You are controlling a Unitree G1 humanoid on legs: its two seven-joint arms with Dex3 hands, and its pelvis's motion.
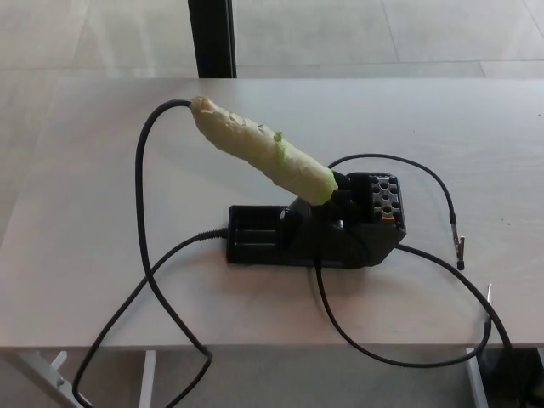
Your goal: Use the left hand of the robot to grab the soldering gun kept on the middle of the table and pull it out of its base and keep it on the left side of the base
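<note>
We see the soldering gun (pixel 259 149) near the middle of the table (pixel 76 204), with its front end seated in the black base (pixel 319 234). Its handle is wrapped in pale yellow-green tape and rises tilted toward the far left. From the handle's upper end a black cable (pixel 141 229) bends down, runs over the table toward us and drops past the near edge. A second cable joins the left end of the base. On the right, a thin wire (pixel 425 174) curves around the base and ends beside a small clip (pixel 460 246). We cannot see either robot hand, so we cannot tell their state.
</note>
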